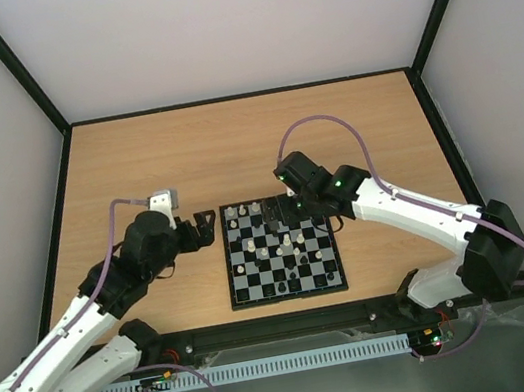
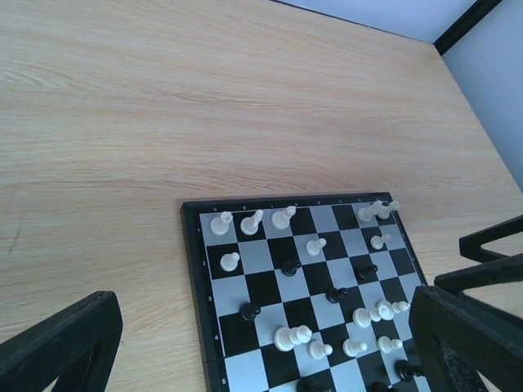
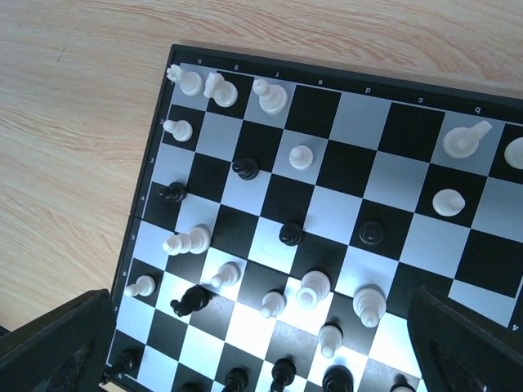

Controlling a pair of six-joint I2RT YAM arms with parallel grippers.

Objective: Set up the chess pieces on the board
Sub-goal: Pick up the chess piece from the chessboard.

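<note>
The chessboard (image 1: 230, 283) lies at the middle of the table, with cream-white and black pieces scattered over its squares. My left gripper (image 1: 203, 226) is open and empty, raised well above the table by the board's far-left corner. In the left wrist view the board (image 2: 193, 269) shows between my open fingers (image 2: 61, 343), with white pieces (image 2: 221, 222) in its edge row and black pieces (image 2: 249, 310) mid-board. My right gripper (image 1: 297, 212) is open and empty above the board's far-right part. In the right wrist view, white pieces (image 3: 270, 98) and black pieces (image 3: 290, 234) stand mixed on the board (image 3: 147, 163).
Bare wooden tabletop (image 1: 234, 150) surrounds the board. Black frame rails and pale walls (image 1: 18, 77) enclose the table. A slotted cable duct (image 1: 272, 367) runs along the near edge between the arm bases.
</note>
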